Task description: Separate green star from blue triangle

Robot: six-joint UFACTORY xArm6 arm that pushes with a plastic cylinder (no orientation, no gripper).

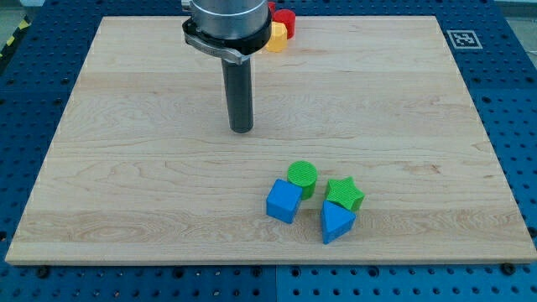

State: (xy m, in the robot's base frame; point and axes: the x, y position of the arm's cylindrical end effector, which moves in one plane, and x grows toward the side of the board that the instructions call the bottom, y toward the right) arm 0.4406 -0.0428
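Here two green and two blue blocks cluster at the view's bottom: green star (345, 194) touching blue triangle (336, 222), which points down-left; green cylinder (303, 177), blue cube (284, 200). My tip (242, 129), a plain rod with nothing to open or close, stands well above them on the tabletop (126, 168).

Arm end: a round grey metal housing with a lighter, faintly glossy upper band and a darker lower rim. Beneath it sits a silver-grey collar plate with a projecting lug just above the rod (241, 88). The rod is a straight, smooth, dark grey cylinder of uniform width. My tip (242, 130) is flat-ended and near black.
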